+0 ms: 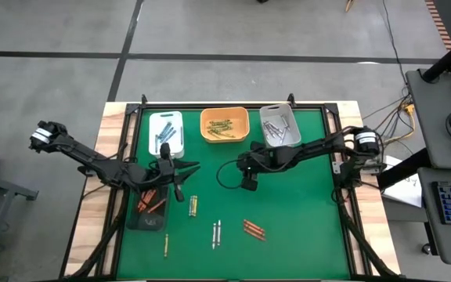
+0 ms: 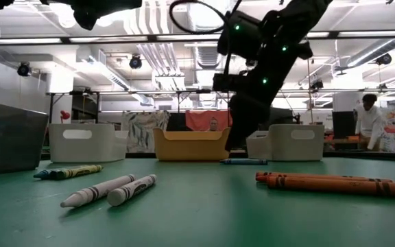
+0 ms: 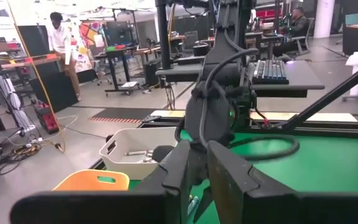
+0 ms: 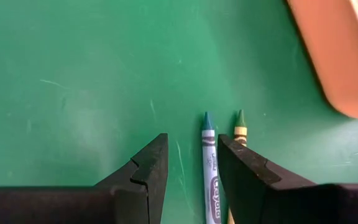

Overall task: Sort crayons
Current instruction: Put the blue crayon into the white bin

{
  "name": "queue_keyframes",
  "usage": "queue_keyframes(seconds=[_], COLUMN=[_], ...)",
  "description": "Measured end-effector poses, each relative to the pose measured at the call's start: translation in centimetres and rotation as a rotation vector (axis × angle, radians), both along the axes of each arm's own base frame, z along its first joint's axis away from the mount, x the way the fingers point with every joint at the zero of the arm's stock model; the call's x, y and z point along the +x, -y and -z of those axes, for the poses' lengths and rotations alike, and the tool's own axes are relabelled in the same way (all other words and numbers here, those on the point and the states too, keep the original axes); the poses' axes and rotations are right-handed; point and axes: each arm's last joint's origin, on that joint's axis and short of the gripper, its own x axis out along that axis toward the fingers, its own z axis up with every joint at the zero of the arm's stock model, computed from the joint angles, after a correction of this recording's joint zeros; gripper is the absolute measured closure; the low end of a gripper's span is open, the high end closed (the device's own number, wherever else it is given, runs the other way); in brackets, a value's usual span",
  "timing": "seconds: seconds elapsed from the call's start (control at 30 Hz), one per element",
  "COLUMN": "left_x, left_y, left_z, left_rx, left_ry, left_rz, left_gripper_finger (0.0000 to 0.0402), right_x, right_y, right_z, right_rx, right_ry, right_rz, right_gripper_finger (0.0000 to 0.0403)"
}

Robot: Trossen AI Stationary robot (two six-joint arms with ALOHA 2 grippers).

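My right gripper is open and slants down over the green mat, in the middle of the table. A blue crayon lies on the mat beside one finger, untouched, with a yellow-olive crayon just past it. In the low view the blue crayon lies under the fingers. My left gripper points level above the dark tray, which holds red crayons. Its fingers stand close together with nothing between them. My left gripper holds no crayon between its two fingers. No held crayon shows in the narrow gap. The gripper is level and stands clear above the mat.
A white tray, an orange tray and a grey tray stand along the far edge, each with crayons. Loose on the near mat lie a yellow-and-blue pair, two white crayons, two orange ones and an olive one.
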Motion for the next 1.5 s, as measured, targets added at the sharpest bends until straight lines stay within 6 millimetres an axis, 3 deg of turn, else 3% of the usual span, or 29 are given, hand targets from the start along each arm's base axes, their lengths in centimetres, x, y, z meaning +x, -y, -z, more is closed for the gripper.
queue_keyframes(seconds=[0.47,1.17,1.5], left_x=[0.1,0.1,0.1], left_y=[0.0,0.0,0.0], left_z=[0.1,0.2,0.2], left_rx=[-0.001,-0.004,-0.004], left_ry=[-0.006,-0.006,-0.006], left_rz=[-0.002,-0.002,-0.002], left_gripper_finger=[0.0364,0.0364,0.0364], right_x=[0.1,0.4,0.4], right_y=[0.8,0.7,0.6], right_z=[0.4,2.6,2.7], right_rx=[-0.045,0.018,0.051], right_ry=[-0.043,-0.100,-0.102], right_rz=[-0.011,-0.038,-0.068], right_gripper_finger=[0.0275,0.0276,0.0320])
